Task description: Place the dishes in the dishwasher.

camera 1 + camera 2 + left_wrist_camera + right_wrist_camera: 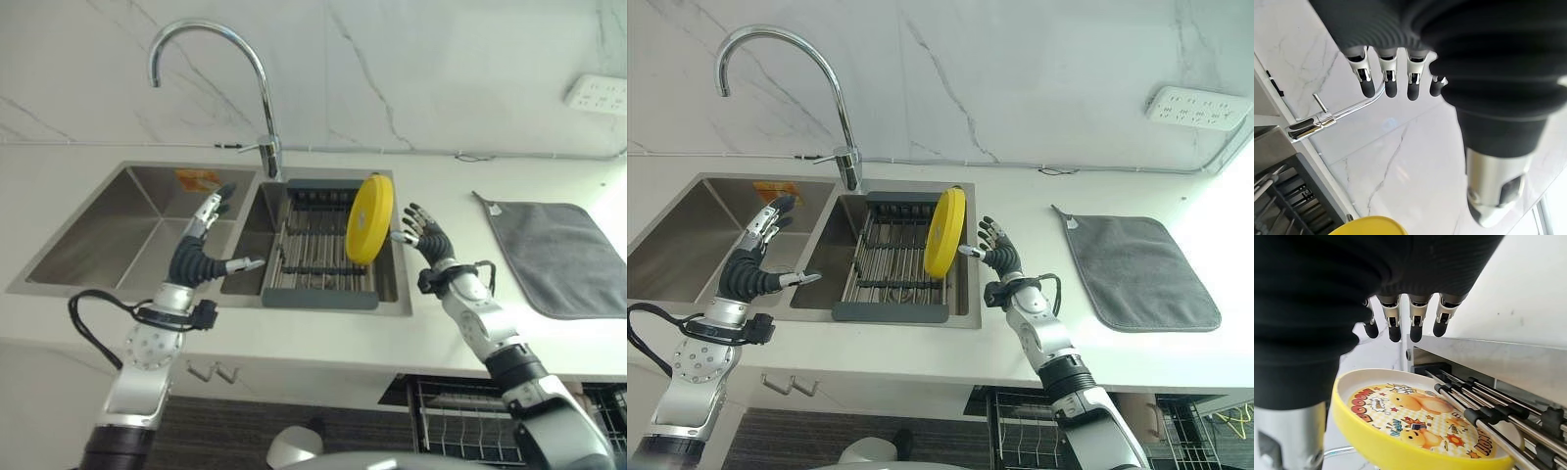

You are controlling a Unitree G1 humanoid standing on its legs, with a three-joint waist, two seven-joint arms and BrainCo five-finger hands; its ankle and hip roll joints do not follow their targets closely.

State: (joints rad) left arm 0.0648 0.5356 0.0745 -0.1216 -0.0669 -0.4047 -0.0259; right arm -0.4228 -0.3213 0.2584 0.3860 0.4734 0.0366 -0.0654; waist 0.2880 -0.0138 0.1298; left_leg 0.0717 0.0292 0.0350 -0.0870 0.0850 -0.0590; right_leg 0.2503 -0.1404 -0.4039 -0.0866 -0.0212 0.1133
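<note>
A yellow plate [369, 218] stands on edge in the dark drying rack [318, 250] set in the right basin of the steel sink [127, 235]. Its printed face [1420, 413] shows in the right wrist view, leaning on the rack's bars. My right hand [425, 233] is just right of the plate, fingers straight and spread, holding nothing and a small gap from the rim. My left hand [203, 245] hovers over the divider between the basins, open and empty, left of the rack. The dishwasher's wire basket [460, 416] shows below the counter at lower right.
A tall curved faucet [257, 88] rises behind the sink. A grey drying mat [554, 255] lies on the counter at the right. A wall socket strip [598, 93] is mounted at upper right. The left basin [103, 240] holds only an orange sticker on its back wall.
</note>
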